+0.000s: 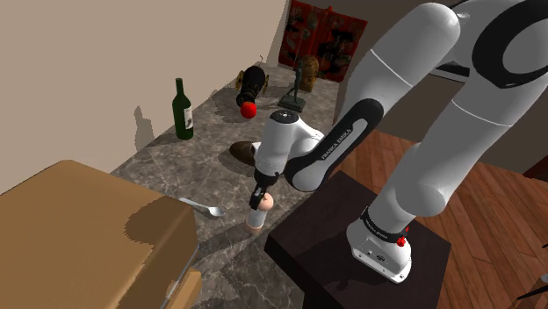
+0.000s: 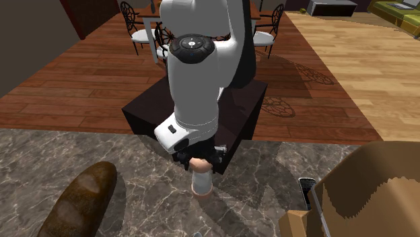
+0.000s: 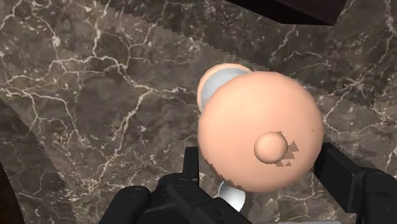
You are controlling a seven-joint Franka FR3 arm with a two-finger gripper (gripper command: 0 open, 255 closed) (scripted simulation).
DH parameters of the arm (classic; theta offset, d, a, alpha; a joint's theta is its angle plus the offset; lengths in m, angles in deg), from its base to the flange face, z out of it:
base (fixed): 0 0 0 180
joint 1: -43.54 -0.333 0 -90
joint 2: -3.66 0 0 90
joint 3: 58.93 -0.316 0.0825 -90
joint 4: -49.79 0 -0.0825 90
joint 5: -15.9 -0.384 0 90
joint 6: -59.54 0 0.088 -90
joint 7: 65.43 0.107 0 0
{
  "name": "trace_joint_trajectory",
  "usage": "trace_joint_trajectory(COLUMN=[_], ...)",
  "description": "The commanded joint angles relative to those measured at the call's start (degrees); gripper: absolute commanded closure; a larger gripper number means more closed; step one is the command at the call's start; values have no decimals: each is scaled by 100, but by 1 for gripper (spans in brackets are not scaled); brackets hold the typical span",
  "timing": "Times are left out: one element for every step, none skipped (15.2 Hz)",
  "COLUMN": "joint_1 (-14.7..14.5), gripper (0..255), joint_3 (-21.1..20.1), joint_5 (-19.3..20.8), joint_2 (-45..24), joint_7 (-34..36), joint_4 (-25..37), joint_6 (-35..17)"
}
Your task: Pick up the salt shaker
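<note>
The salt shaker has a white body and a rounded pink cap with a small knob. It stands upright on the marble counter close to the dark stand. My black gripper comes straight down onto it. In the wrist view the two fingers stand open on either side of the cap, so the gripper is not yet shut on the shaker. From the second exterior view the hand covers the top of the shaker, whose base is at the counter surface.
A spoon lies just beside the shaker, with a big cardboard box beyond it. A brown loaf, a green wine bottle, a red ball and a dark jug stand farther off. A phone lies by the box.
</note>
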Motion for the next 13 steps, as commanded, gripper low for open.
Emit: trace_joint_trajectory(joint_1=[-28,-49,-72,-96,-120,-143,-164,-184,-203,-221,-237,-241,-241], gripper=[255,255,255,255,255,255,255,255,255,255,255,255,255], joint_3=[-21,-20,-13,-3,9,23,37,52,68,83,99,103,103], joint_5=[-237,-336,-425,-503,-573,-634,-689,-737,-780,-818,-851,-855,-856], joint_2=[211,318,423,526,628,727,825,921,1014,1106,1196,1209,1209], joint_7=[-167,-238,-300,-356,-405,-449,-489,-523,-555,-583,-608,-611,-611], joint_4=[-5,-2,2,8,16,25,37,49,63,79,96,99,99], joint_6=[193,296,399,504,608,713,819,924,1029,1134,1239,1254,1254])
